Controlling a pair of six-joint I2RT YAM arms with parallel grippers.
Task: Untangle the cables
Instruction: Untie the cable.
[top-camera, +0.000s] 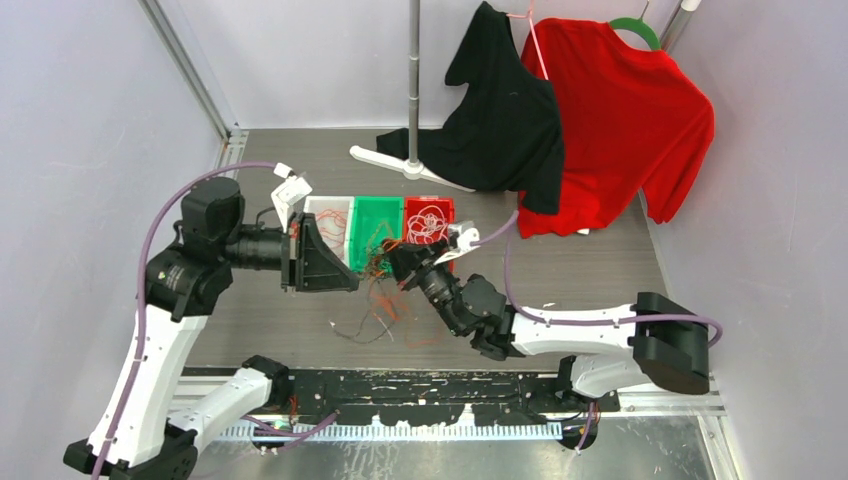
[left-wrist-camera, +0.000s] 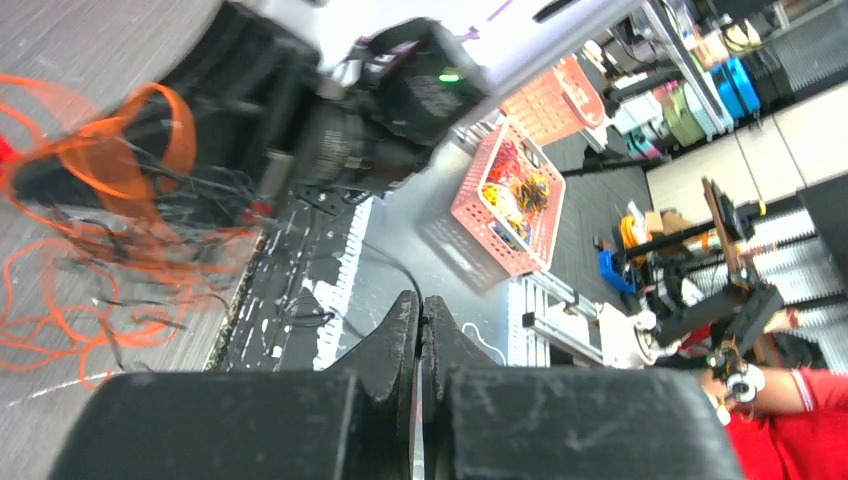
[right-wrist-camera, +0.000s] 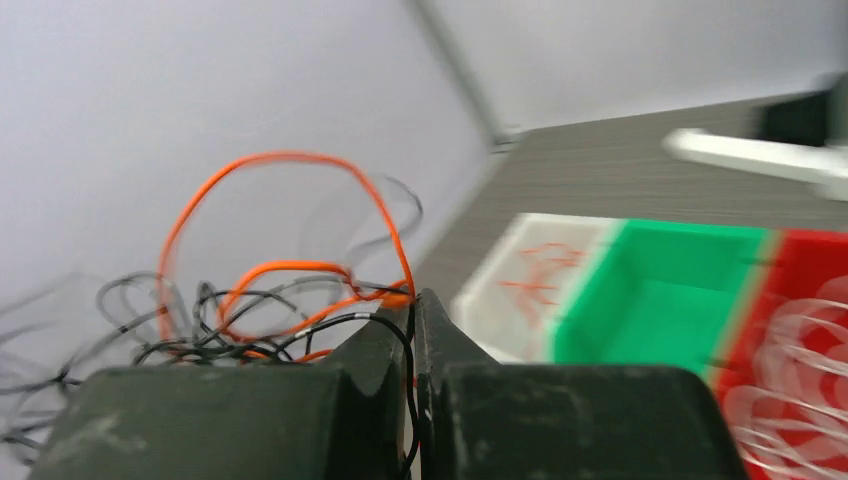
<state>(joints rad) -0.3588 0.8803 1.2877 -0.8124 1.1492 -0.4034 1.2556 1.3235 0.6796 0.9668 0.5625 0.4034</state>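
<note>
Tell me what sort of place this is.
Probably a robotics lab test cell: a left arm and right arm bolted at a white-walled table, coloured bins and tangled cables as practice props, and, in the left wrist view, a pink crate and cluttered shelving beyond.

A white plastic bin (top-camera: 330, 206), a green plastic bin (top-camera: 378, 214) and a red plastic bin (top-camera: 430, 203) are sitting side by side, left to right, in the middle of the grey wood-grain surface (top-camera: 600, 270). A tangle of thin orange-red and black cables (top-camera: 382, 300) is lying just before the green plastic bin. A metal garment stand (top-camera: 413, 90) is standing behind the bins, with a black T-shirt (top-camera: 505, 120) and a red T-shirt (top-camera: 625, 110) hanging to its right.
</note>
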